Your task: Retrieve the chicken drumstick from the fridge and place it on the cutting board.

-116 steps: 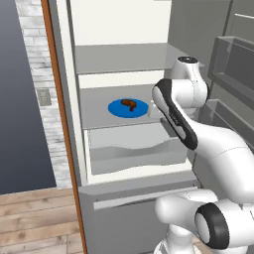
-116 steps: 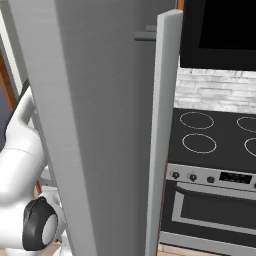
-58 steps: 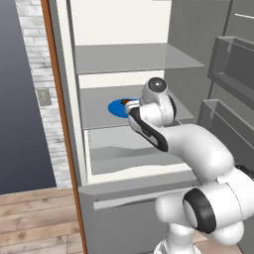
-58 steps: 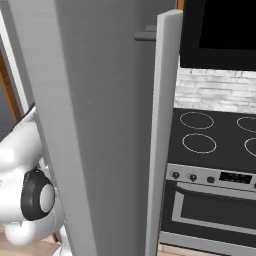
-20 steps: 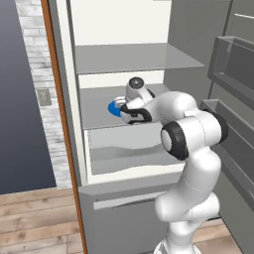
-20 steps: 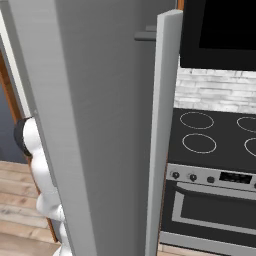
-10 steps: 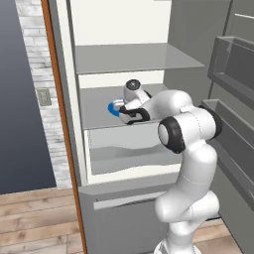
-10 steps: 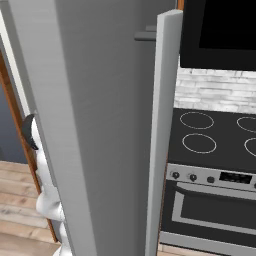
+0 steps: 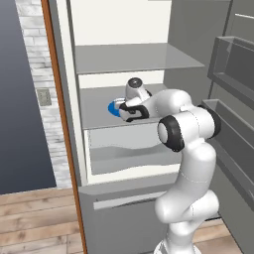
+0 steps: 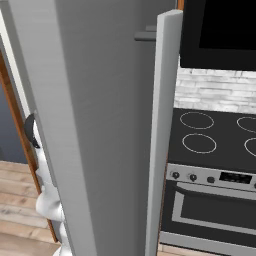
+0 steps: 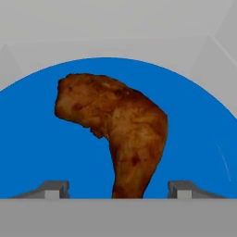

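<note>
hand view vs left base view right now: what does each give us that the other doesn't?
Hand view: the chicken drumstick close up, lying on the blue plate, its narrow end between the spread fingertips of the open gripper.

Left base view: the fridge with its shelves, the translucent drawer, the door bins, and the arm reaching onto the middle shelf.

Both: the blue plate, a sliver in the left base view beside the hand.

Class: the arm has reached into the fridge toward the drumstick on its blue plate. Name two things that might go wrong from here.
1. The tool straddles only the narrow end of the chicken drumstick, so the heavier end may swing or slip.
2. Closing low, the fingertips might catch the blue plate and push it along the fridge shelf.
</note>
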